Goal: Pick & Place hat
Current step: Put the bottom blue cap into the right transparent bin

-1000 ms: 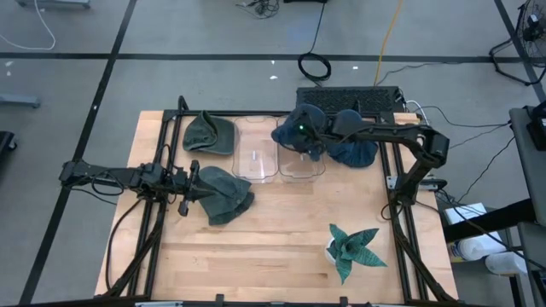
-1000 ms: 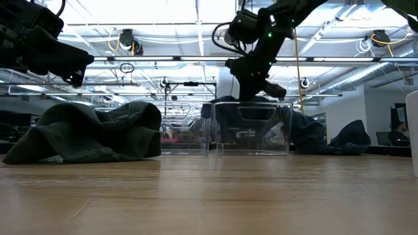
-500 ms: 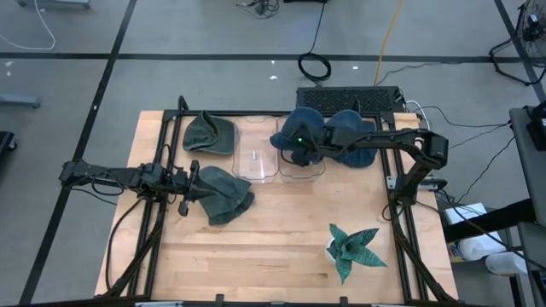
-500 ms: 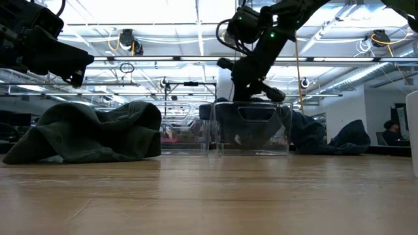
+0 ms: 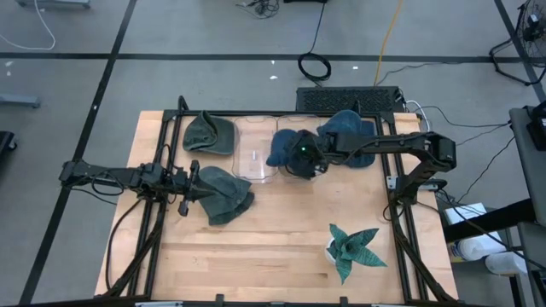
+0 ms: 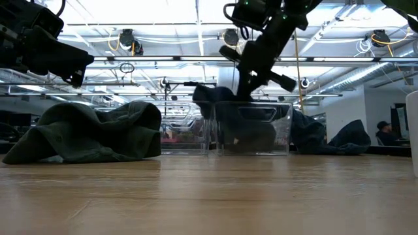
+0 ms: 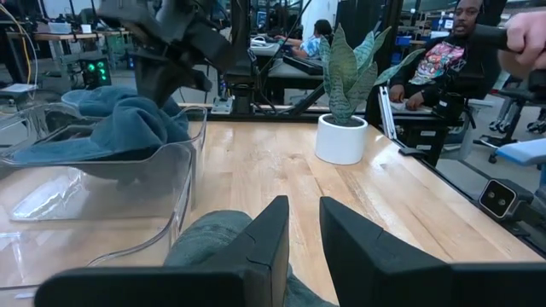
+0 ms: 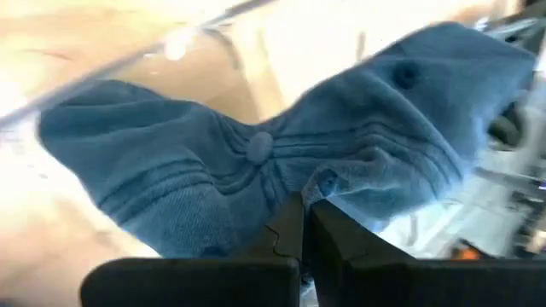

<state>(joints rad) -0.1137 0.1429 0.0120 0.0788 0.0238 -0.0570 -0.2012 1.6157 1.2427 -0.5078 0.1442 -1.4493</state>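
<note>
A blue hat (image 5: 281,151) hangs from my shut right gripper (image 5: 302,153) over the right clear bin (image 5: 312,173). In the low view the blue hat (image 6: 247,134) reaches down inside the bin, and one flap (image 6: 208,95) lies over the bin's left rim. My left gripper (image 5: 193,189) hovers open above a green hat (image 5: 225,194) that lies crumpled on the table; its fingers (image 7: 269,230) stand over the cloth without touching it. A second green hat (image 5: 209,133) and a second blue hat (image 5: 348,136) lie near the far edge. My right gripper (image 8: 303,223) pinches a fold of the blue hat's crown (image 8: 328,183) between its two fingers, a little off the top button (image 8: 257,147), coming from above and slanting down. The hat hangs slack below the fingers, its lower part inside the bin.
A second clear bin (image 5: 255,156) stands left of the right one. A potted plant (image 5: 350,247) sits near the table's near right corner. A keyboard (image 5: 345,98) lies beyond the far edge. People sit behind the table in the left wrist view. Bare wood (image 5: 273,239) fills the near middle.
My right gripper has carried the blue hat from the far side of the right bin toward the near edge and over the bin. The hat now hangs into the bin with a flap over the rim. The left arm has kept still.
</note>
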